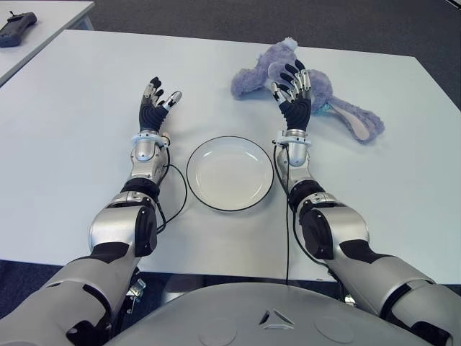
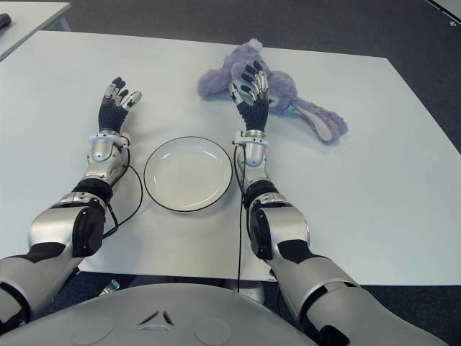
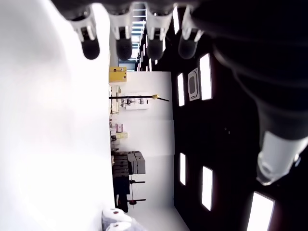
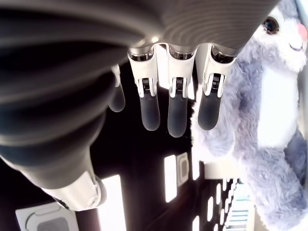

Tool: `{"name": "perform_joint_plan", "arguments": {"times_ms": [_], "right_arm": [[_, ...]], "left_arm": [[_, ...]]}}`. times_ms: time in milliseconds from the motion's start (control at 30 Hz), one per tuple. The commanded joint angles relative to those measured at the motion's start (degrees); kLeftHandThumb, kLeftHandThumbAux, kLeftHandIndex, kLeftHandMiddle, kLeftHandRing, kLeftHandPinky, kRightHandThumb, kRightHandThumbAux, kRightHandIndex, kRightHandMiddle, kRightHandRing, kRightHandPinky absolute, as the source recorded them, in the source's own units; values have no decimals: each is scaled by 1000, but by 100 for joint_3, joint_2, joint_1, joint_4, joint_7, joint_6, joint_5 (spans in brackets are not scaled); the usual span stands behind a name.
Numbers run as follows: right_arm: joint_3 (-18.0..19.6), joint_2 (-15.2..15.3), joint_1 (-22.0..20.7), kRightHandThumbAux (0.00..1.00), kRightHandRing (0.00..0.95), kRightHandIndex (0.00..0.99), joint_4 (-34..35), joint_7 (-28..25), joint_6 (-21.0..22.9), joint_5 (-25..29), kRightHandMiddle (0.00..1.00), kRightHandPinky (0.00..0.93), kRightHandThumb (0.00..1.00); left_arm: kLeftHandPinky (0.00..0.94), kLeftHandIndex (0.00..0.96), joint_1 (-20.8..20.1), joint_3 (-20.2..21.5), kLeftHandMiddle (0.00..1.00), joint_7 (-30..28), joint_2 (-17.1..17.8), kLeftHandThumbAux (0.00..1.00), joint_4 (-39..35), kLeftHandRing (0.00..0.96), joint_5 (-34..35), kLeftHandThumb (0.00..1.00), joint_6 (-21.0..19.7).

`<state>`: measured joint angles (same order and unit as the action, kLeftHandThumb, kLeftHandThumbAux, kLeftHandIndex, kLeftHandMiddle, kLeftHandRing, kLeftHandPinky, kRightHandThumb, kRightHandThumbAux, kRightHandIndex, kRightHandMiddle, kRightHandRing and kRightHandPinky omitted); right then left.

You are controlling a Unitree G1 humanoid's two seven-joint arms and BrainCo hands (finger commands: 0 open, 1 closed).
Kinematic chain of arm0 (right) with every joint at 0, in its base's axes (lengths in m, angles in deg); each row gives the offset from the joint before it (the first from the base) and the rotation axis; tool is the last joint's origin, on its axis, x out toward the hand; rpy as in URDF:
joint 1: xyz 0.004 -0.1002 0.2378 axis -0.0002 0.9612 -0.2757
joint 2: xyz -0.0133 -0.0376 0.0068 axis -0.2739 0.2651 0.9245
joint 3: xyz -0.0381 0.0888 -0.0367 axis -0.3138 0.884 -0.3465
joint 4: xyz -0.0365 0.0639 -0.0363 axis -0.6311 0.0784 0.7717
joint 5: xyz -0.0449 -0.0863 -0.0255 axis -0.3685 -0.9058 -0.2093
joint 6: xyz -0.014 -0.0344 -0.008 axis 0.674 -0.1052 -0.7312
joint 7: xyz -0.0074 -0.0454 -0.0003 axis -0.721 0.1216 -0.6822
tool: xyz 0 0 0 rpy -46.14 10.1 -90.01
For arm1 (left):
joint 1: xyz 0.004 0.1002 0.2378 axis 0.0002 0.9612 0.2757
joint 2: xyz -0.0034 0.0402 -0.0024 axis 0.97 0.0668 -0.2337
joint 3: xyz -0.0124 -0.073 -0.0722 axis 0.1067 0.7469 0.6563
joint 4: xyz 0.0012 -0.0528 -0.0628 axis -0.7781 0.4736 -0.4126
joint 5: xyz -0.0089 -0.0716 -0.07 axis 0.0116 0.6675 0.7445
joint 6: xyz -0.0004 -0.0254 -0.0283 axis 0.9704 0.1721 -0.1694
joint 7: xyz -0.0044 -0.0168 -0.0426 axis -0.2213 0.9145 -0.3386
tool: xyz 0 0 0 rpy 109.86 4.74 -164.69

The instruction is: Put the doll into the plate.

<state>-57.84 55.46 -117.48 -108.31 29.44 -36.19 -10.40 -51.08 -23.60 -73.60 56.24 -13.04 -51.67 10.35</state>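
Observation:
A purple plush rabbit doll (image 1: 263, 76) lies on the white table (image 1: 72, 144) behind the plate, its long ears (image 1: 356, 119) stretched to the right. The white plate (image 1: 230, 173) with a dark rim sits between my two forearms, with nothing on it. My right hand (image 1: 292, 86) is raised just in front of the doll, fingers (image 4: 176, 113) spread and holding nothing; the doll (image 4: 269, 120) shows right beside them in the right wrist view. My left hand (image 1: 157, 97) stands open to the left of the plate, fingers (image 3: 122, 45) extended.
A second white table (image 1: 50, 14) stands at the far left with a dark handheld device (image 1: 16, 29) on it. Dark floor lies beyond the table's far edge. Thin black cables (image 1: 176, 194) run along both forearms near the plate.

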Motion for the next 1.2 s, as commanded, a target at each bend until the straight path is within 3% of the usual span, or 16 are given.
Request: {"name": "perform_joint_plan", "arguments": {"times_ms": [33, 267, 533, 1200], "right_arm": [[-128, 350, 269, 715, 198, 90, -270, -54, 307, -196, 176, 225, 299], [-306, 736, 75, 708, 184, 82, -326, 87, 554, -438, 165, 214, 243], [-329, 929, -58, 678, 162, 77, -380, 23, 807, -450, 149, 190, 205], [-230, 1035, -322, 668, 140, 57, -455, -197, 1180, -324, 134, 157, 159]], "left_arm": [[0, 0, 1159, 42, 39, 133, -371, 603, 811, 0, 40, 0, -739], [0, 0, 1154, 44, 40, 101, -348, 615, 826, 0, 37, 0, -801], [0, 0, 1168, 45, 29, 82, -340, 623, 826, 0, 22, 0, -764], [0, 0, 1162, 28, 25, 92, -326, 608, 831, 0, -10, 0, -829]]}}
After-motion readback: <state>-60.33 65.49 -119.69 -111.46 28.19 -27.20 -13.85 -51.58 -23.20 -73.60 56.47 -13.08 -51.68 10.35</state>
